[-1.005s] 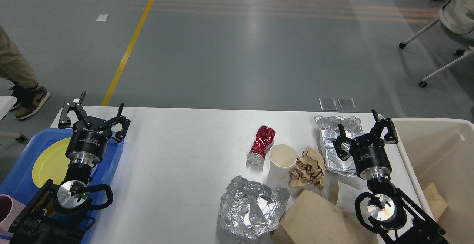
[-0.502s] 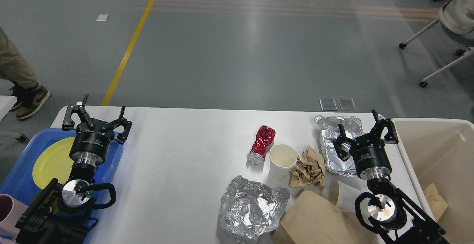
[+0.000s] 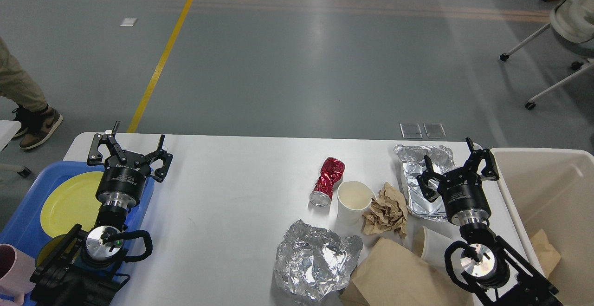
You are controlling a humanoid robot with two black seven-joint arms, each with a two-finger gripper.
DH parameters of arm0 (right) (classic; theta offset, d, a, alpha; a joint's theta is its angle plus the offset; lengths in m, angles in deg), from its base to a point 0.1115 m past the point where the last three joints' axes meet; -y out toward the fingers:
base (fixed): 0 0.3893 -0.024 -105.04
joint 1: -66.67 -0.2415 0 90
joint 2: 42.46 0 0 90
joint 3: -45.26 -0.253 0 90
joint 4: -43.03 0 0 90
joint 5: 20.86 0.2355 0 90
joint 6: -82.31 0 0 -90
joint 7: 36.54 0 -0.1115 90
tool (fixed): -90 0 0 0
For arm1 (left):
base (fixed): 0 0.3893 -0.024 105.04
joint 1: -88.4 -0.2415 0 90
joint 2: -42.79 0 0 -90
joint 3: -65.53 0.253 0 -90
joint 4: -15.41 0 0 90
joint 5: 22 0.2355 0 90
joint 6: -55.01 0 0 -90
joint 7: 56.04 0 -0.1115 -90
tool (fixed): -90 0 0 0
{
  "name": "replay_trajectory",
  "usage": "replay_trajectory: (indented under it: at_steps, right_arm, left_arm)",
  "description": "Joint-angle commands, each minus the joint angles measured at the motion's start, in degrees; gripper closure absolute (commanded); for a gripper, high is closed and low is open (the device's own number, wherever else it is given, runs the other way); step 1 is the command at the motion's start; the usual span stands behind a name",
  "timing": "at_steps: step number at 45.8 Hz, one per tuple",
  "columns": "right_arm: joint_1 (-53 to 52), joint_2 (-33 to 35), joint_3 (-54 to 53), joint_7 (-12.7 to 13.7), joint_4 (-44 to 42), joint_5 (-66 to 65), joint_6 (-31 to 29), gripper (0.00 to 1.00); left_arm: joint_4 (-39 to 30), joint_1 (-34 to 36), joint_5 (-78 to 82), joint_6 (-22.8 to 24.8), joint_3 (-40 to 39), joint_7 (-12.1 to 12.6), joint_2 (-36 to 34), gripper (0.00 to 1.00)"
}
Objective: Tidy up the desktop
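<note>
The white desktop (image 3: 232,190) fills the lower half of the head view. On its right half lie a crushed red can (image 3: 328,180), a white paper cup (image 3: 351,201), a crumpled brown paper ball (image 3: 386,209), a foil tray (image 3: 423,180), a crumpled foil sheet (image 3: 315,259), a brown paper bag (image 3: 399,276) and a tipped paper cup (image 3: 429,246). My left gripper (image 3: 131,146) stands open and empty over the desktop's far left corner. My right gripper (image 3: 457,163) hangs open and empty over the foil tray.
A blue tray (image 3: 28,218) with a yellow plate (image 3: 69,201) and a pink cup (image 3: 11,269) sits on the desktop's left end. A beige bin (image 3: 547,194) holding brown paper stands at the right. A person's legs are at far left and a chair at far right.
My left arm has shifted to the right and slightly toward me, its gripper still open. The right arm and the items on the desktop have not moved.
</note>
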Motion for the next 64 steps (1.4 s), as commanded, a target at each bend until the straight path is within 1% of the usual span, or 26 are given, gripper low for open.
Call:
replay_trajectory:
  at_steps: [1,4,11,15,64]
  right_arm:
    - [0.0,0.0,0.0,0.0,0.0,0.1,0.0,0.0]
    - [0.0,0.0,0.0,0.0,-0.1,0.0,0.0,0.0]
    - [-0.1,0.0,0.0,0.0,-0.1,0.0,0.0,0.0]
    - [-0.1,0.0,0.0,0.0,0.0,0.0,0.0,0.0]
    - [-0.1,0.0,0.1,0.0,0.0,0.0,0.0,0.0]
  left_arm:
    - [3.5,0.7,-0.1,5.7,0.1,0.0,0.0,0.04]
    - [3.7,0.5,-0.2,7.8,-0.1,0.7,0.0,0.04]
    - [3.8,0.6,-0.7,8.0,-0.1,1.0,-0.2,0.04]
    - [3.7,0.5,-1.2,8.3,0.1,1.7,-0.1,0.04]
    - [3.8,0.3,-1.2,8.7,0.1,1.8,0.0,0.04]
